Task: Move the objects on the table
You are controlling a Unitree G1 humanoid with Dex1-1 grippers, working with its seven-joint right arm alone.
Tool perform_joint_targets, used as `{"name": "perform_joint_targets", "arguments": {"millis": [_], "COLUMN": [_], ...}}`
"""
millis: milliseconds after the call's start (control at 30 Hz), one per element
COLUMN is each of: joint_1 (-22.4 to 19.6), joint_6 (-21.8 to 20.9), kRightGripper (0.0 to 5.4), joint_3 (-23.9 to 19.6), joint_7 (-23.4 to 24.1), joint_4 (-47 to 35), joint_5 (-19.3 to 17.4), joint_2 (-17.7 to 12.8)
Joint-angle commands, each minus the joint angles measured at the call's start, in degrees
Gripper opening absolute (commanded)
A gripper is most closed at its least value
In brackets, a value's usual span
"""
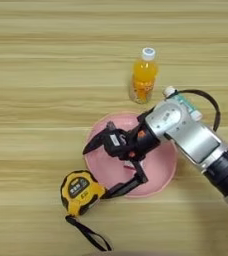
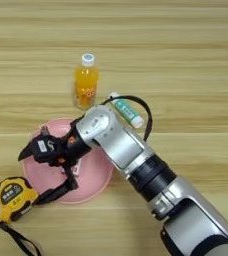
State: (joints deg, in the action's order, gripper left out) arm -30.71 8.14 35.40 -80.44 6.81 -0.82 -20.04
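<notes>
I can't read any text from here. The orange-juice bottle point(image 2: 86, 81) has a label around its body, but the print on it is too small for me to make out. The tape measure point(image 1: 80, 191) carries a dark panel with pale marks on its yellow case; I can't resolve them into letters or numbers. The glue-stick tube point(image 2: 126, 110) shows green and white bands only, no legible wording. The marks on the gripper point(image 1: 104, 168) aren't legible either.
</notes>
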Motion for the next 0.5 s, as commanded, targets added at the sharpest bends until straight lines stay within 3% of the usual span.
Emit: {"name": "perform_joint_targets", "arguments": {"millis": [33,300,500], "joint_1": [-4.2,-4.2,-4.9], "joint_6": [-3.4,-7.3,-9.5], "kRightGripper": [5.37,5.37,5.37], "joint_3": [-0.1,1.2,1.3], "joint_7": [1.1,1.2,2.9], "joint_4": [-0.1,1.3,3.9], "joint_5": [1.8,4.6,6.1], "joint_2": [0.5,1.6,4.7]}}
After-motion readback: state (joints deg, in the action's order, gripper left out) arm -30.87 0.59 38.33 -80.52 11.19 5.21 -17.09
